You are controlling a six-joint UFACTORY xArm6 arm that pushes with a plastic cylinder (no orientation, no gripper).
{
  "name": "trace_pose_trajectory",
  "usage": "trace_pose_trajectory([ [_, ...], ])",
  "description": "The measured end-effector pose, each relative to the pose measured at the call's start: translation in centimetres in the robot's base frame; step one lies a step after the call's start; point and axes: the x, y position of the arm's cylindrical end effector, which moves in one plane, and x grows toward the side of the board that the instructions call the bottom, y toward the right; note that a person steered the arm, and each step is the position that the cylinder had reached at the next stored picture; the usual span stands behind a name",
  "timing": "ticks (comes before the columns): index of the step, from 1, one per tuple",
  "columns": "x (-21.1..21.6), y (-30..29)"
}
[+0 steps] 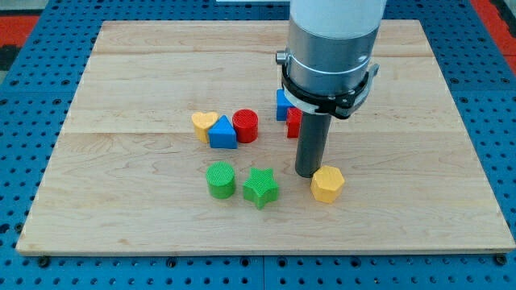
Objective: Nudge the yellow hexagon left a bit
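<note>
1. Yellow hexagon [327, 184] sits near the tabletop's [121, 217] front, right of centre, with my tip [307, 174] just at its left, upper edge, touching or nearly so.
2. Risk: I judge the tip stands on the wrong side; pushing from here would drive the hexagon right, not left.
3. Circling round could clip the green star [260, 187] close by on the left.
4. Overshoot would bump hexagon into star.
5. Claw: none fitted; only a bare rod, holding nothing.

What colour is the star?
Green. The star shows in the camera view, between the green cylinder and the yellow hexagon.
</note>
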Motion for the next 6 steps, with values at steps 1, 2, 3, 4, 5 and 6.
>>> trace_pose_trajectory([
  [1,-0.1,0.3],
  [2,0.0,0.3],
  [3,-1.8,1.9],
  [4,-0.6,6.2],
  [5,1.0,5.1],
  [6,1.6,4.7],
])
